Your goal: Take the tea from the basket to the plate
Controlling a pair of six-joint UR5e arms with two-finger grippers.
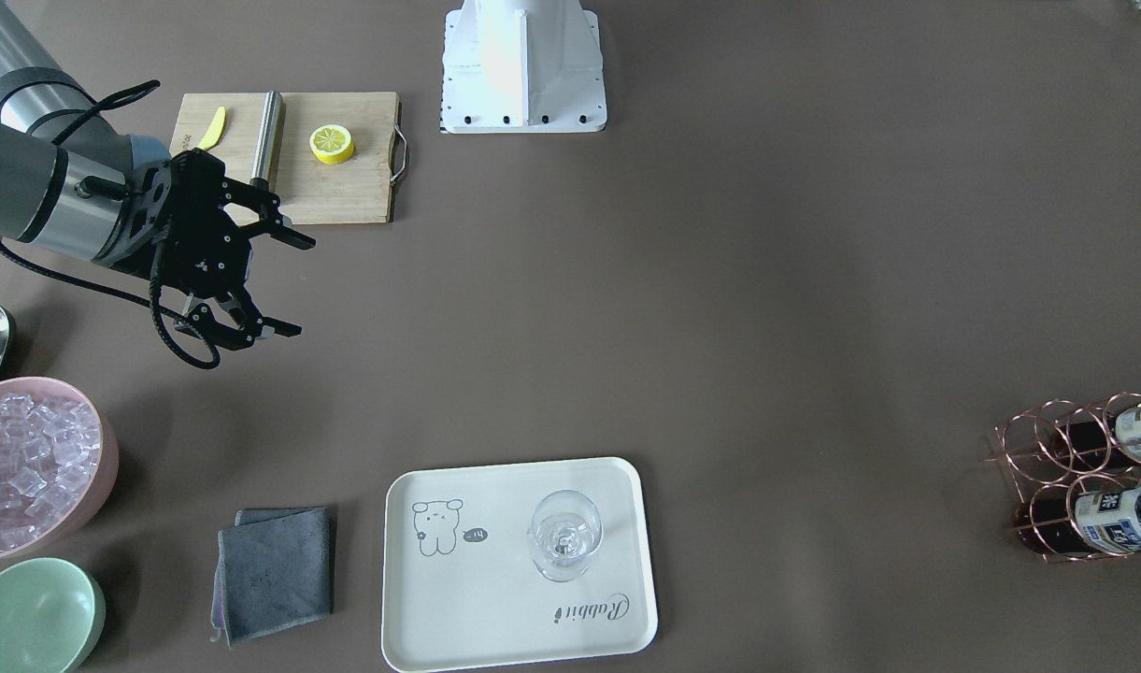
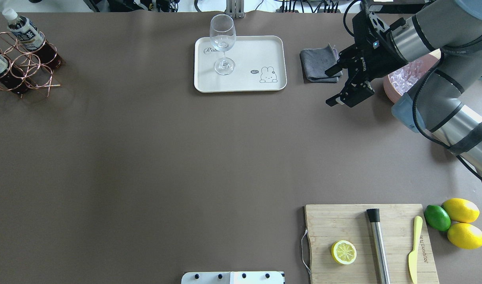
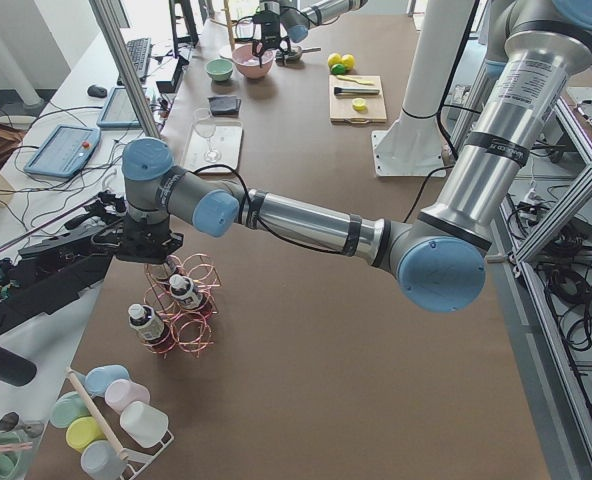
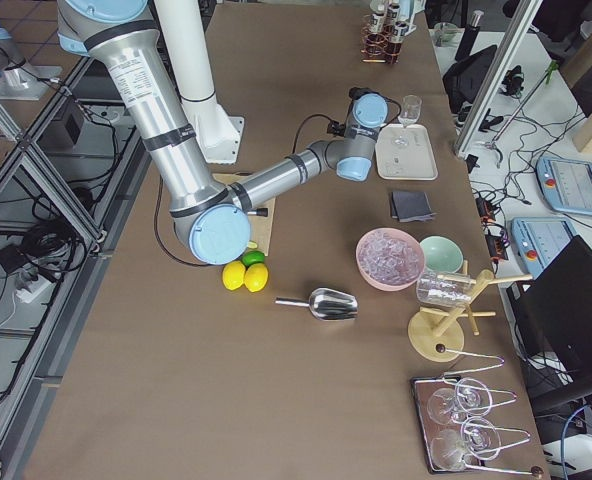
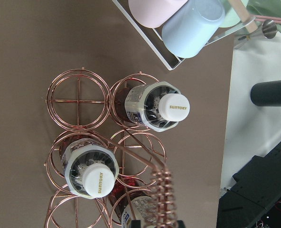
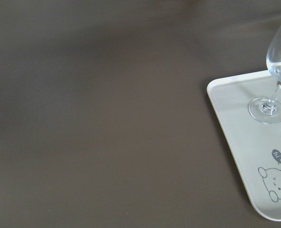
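The copper wire basket (image 5: 76, 99) stands at the table's end on my left, also in the overhead view (image 2: 27, 75). Three tea bottles stand in its cells: one (image 5: 157, 107) at the upper right, one (image 5: 90, 171) at the lower left, and a third (image 5: 135, 216) half hidden under the coiled handle. My left gripper (image 3: 154, 268) is at the basket's coiled handle; I cannot tell whether it is open or shut. The cream plate (image 2: 264, 51) holds a wine glass (image 2: 223, 43). My right gripper (image 2: 329, 88) is open and empty, above the table to the right of the plate.
A grey cloth (image 2: 317, 65) lies between the plate and my right gripper. A pink bowl of ice (image 1: 28, 467) and a mint-green bowl (image 1: 33, 617) sit beyond it. A cutting board (image 2: 343, 225) carries a lemon half, a metal muddler and a yellow knife. Pastel cups (image 5: 192, 23) stand near the basket.
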